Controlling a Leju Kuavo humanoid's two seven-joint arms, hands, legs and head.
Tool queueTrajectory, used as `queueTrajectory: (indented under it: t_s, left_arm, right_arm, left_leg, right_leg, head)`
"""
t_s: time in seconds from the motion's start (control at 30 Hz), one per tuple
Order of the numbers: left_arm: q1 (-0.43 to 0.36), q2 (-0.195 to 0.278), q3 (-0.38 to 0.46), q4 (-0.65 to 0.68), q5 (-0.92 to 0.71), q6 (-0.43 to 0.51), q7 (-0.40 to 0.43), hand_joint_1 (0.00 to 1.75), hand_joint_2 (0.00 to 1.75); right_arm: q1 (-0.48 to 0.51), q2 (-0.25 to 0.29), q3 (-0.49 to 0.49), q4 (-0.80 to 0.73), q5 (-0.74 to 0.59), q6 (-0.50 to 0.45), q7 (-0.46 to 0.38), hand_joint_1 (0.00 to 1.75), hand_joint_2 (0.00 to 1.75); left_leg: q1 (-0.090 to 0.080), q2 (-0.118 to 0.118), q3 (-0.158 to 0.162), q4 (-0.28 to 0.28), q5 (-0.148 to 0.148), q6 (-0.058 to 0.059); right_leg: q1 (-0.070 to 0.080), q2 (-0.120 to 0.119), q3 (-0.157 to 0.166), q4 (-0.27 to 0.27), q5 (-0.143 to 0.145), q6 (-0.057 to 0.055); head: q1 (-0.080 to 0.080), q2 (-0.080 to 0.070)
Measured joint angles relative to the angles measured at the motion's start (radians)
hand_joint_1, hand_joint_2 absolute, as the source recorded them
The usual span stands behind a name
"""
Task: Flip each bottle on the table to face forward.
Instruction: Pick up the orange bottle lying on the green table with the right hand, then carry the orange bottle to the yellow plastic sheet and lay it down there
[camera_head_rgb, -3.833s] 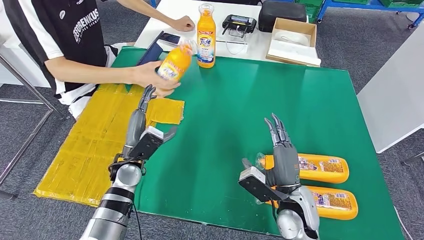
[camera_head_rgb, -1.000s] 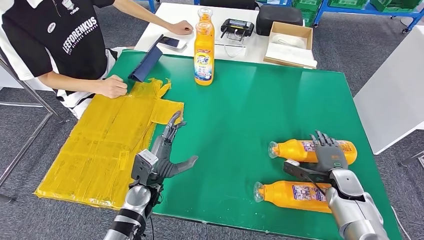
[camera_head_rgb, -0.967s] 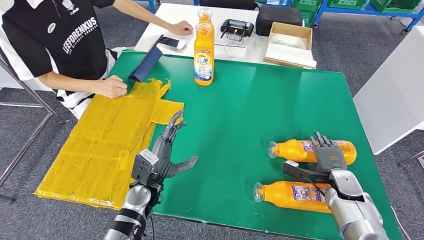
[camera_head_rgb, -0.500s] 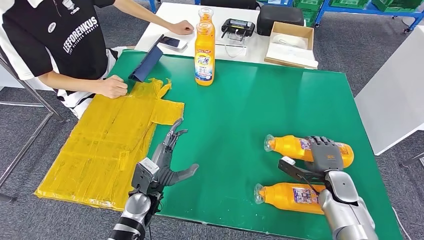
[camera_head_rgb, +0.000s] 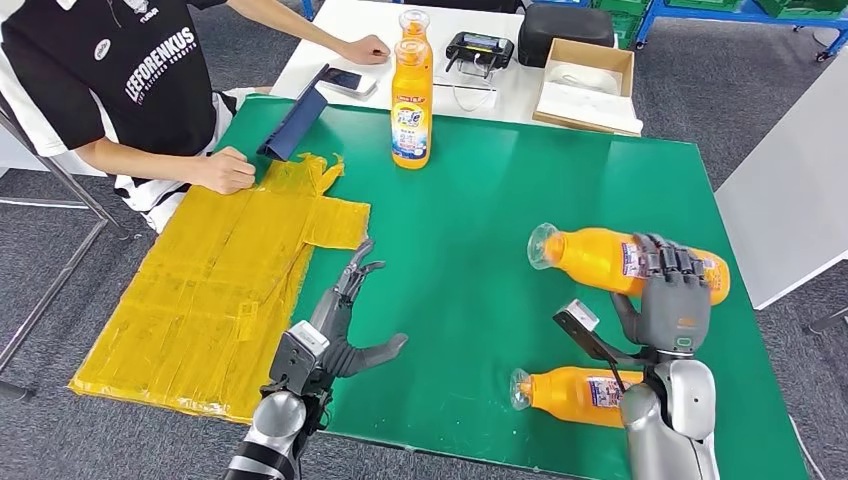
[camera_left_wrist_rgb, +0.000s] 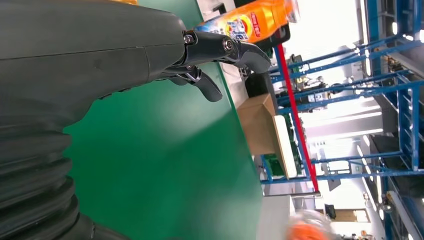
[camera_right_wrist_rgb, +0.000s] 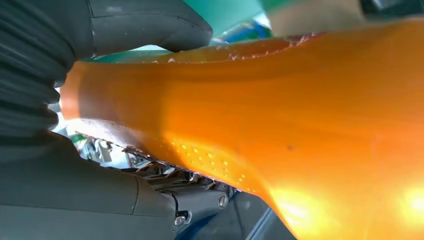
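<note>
Now lifted off the desk (camera_head_rgb: 480, 200) toward 2 o'clock, farther bottle (camera_head_rgb: 600, 259) clamped in right hand (camera_head_rgb: 672, 295) fingers (camera_head_rgb: 668, 262), turning underway; left hand (camera_head_rgb: 335, 330) fingers apart, idle at 7 o'clock.

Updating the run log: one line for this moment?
right hand: grips far lying bottle | left hand: open | near lying bottle: untouched | upright bottles: standing

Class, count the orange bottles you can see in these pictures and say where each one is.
4: one orange plastic bottle held in the right hand; one lying on the green mat's near edge; two upright at the far edge, front and partly hidden behind.
</note>
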Motion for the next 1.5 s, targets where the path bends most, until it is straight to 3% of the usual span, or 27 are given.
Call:
queueTrajectory:
  t_s: [0.13, 0.27, 0.53, 0.87, 1.13, 1.5]
  left_arm:
    - [0.01, -0.001, -0.008, -0.018, -0.004, 0.001, 0.011, 0.0, 1.75]
    - [0.02, -0.001, -0.013, -0.038, -0.004, -0.011, 0.024, 0.0, 1.75]
    - [0.026, -0.001, -0.031, -0.058, 0.007, -0.027, 0.029, 0.0, 1.75]
    - [0.021, -0.002, -0.056, -0.067, 0.007, -0.035, 0.032, 0.0, 1.75]
    - [0.006, -0.002, -0.084, -0.072, 0.007, -0.039, 0.038, 0.0, 1.75]
    - [-0.012, -0.001, -0.129, -0.072, 0.023, -0.057, 0.039, 0.0, 1.75]
  right_arm:
    - [0.072, 0.053, 0.0, -0.151, -0.212, 0.053, -0.042, 1.75, 1.75]
    - [0.147, 0.084, 0.058, -0.264, -0.444, 0.253, -0.089, 1.75, 1.75]
    - [0.219, 0.138, 0.13, -0.371, -0.743, 0.537, -0.181, 1.75, 1.75]
    - [0.235, 0.189, 0.184, -0.385, -0.805, 0.662, -0.195, 1.75, 1.75]
    - [0.226, 0.229, 0.29, -0.348, -0.763, 0.693, -0.181, 1.75, 1.75]
    - [0.137, 0.266, 0.419, -0.056, -0.786, 0.625, -0.137, 1.75, 1.75]
  left_leg:
    - [0.0, -0.003, -0.001, 0.0, -0.001, -0.001]
    - [0.0, -0.004, -0.001, 0.0, -0.001, -0.001]
    - [0.0, -0.003, -0.001, 0.0, -0.001, -0.001]
    - [0.0, -0.004, -0.001, 0.0, -0.001, -0.001]
    - [0.0, -0.004, -0.001, 0.0, -0.001, -0.001]
    - [0.0, -0.003, -0.001, 0.0, -0.001, -0.001]
  right_leg:
    - [0.0, -0.001, 0.001, 0.0, -0.002, 0.001]
    - [0.0, -0.001, 0.0, 0.0, -0.002, 0.001]
    - [0.0, -0.001, 0.0, 0.0, -0.003, 0.0]
    - [0.0, -0.001, 0.0, 0.0, -0.003, 0.0]
    - [0.0, -0.001, 0.0, 0.0, -0.003, 0.0]
    - [0.0, -0.001, 0.0, 0.0, -0.003, 0.0]
  head:
    - [0.0, 0.0]
    - [0.0, 0.0]
    - [0.0, 0.0]
    - [0.0, 0.0]
    - [0.0, 0.0]
    - [0.0, 0.0]
